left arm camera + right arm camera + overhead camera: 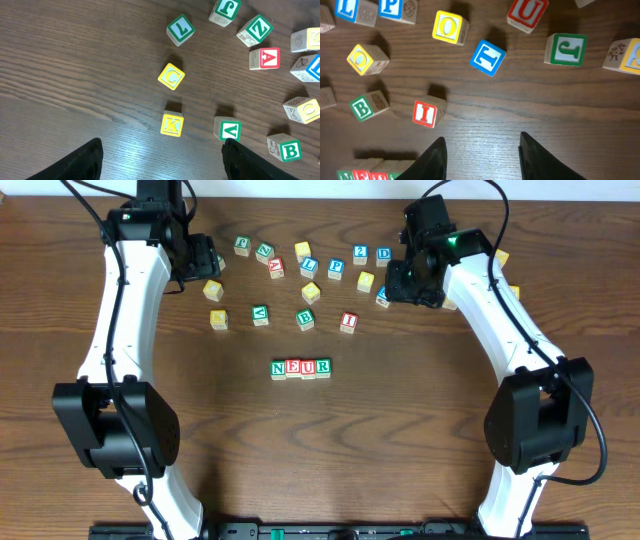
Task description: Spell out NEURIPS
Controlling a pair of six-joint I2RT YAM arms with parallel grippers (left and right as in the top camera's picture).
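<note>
Upper left of the overhead view, the left gripper (161, 149) hangs spread and empty near yellow K (172, 124). At centre the NEUR row (300, 367) lies joined. Red I (348, 321) sits up-right of it. Upper right, the right gripper (482, 142) stands parted, empty.

**Dark wood table, pale strip beyond**

Table (330, 450): dark brown wood, with the grain running left to right and fine streaks plain in both wrist views. Light falls evenly across it from overhead. A soft whitish sheen lies on the surface low in each wrist view. A pale strip (300, 188) runs along the far edge; whether it is wall or floor is unclear.
</note>
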